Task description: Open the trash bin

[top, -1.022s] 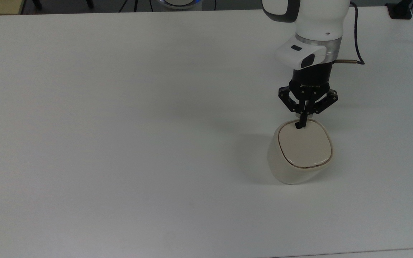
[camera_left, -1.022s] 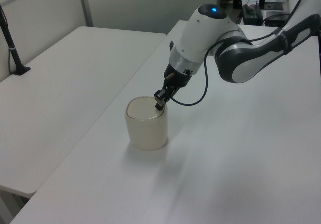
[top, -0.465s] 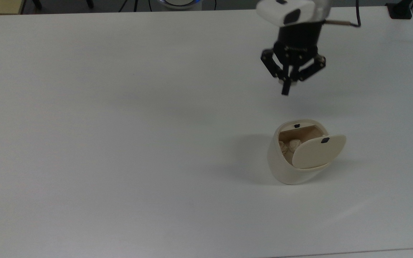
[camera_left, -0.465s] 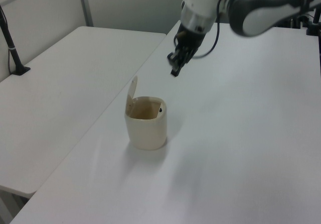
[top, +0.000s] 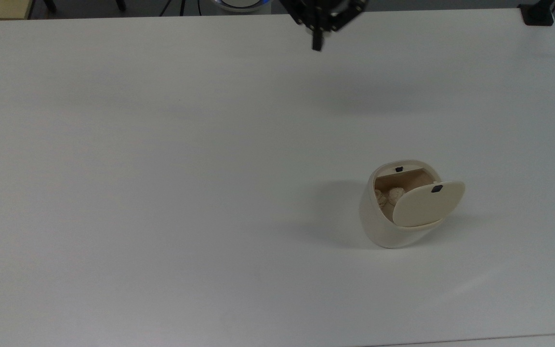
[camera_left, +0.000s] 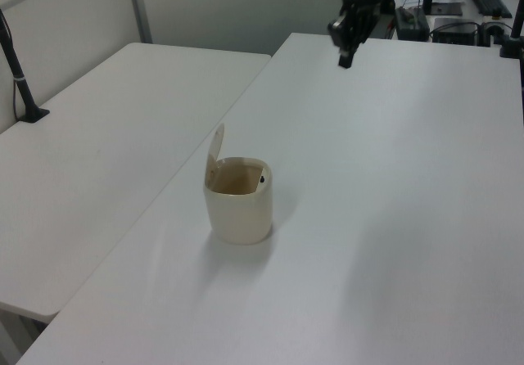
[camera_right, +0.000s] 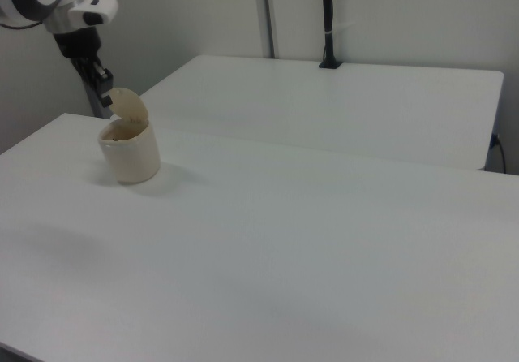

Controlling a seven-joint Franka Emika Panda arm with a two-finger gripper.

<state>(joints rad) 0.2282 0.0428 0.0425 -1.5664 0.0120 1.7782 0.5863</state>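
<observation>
Trash bin [top: 393, 217]: set on the white table [top: 162, 193], lid [top: 428, 204] raised upright, crumpled contents seen inside. Fingers [top: 317, 42]: pressed closed, nothing held, raised well apart from the bin.

Desk [top: 162, 193] bare all around trash bin [top: 383, 226]; its raised lid [top: 427, 205] blocks one side of the opening.

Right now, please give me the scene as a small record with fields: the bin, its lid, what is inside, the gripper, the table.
bin: cream trash bin, upright on the table
lid: lid raised, hinged open
inside: pale crumpled lumps
gripper: gripper shut, empty, high near the table's far edge, apart from the bin
table: white table
</observation>
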